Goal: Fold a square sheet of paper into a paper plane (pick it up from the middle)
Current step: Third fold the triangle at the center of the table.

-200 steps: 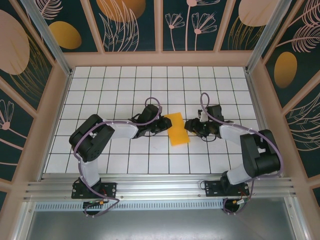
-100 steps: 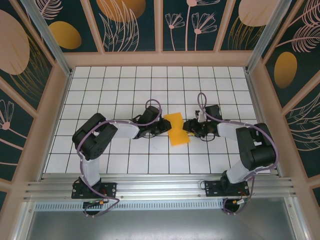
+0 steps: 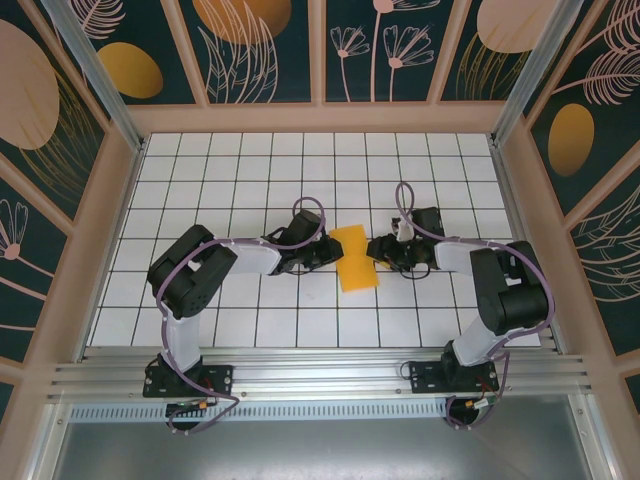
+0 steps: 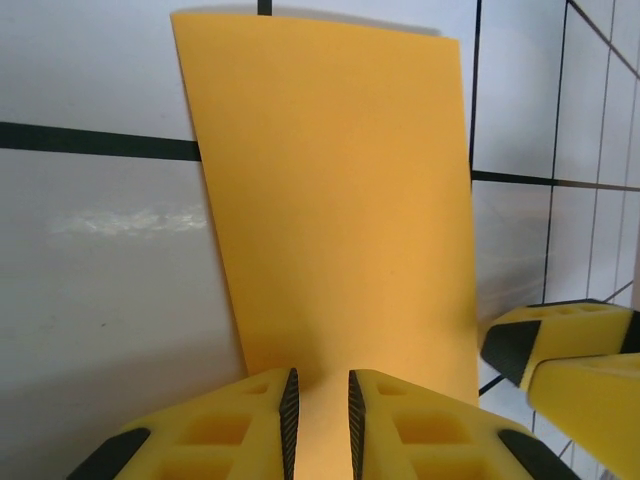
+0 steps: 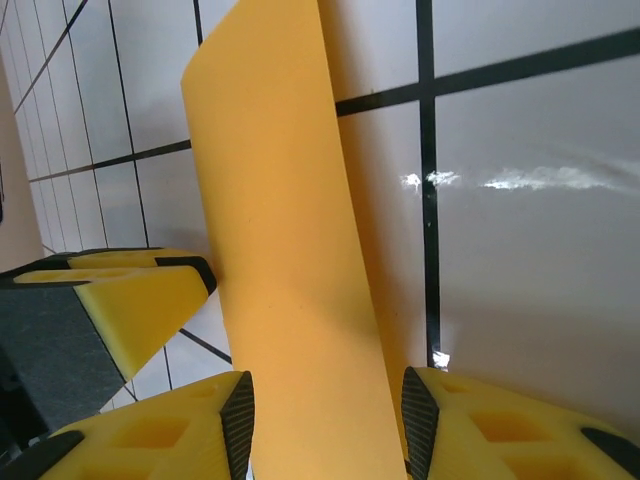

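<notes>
Left jaws, nearly closed, stood over the folded paper sheet (image 3: 354, 258) at 9 o'clock; right jaws sat half-open at 3 o'clock, grip unclear. Tabletop (image 3: 250, 170) lay open toward 12.

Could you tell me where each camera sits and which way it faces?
Top external: above, behind the bases, looking down at the table; both arms, left gripper and right gripper flanking the paper.
Left wrist: on that wrist, looks along its fingers over the paper.
Right wrist: same, from the opposite side.
All share the paper.
</notes>
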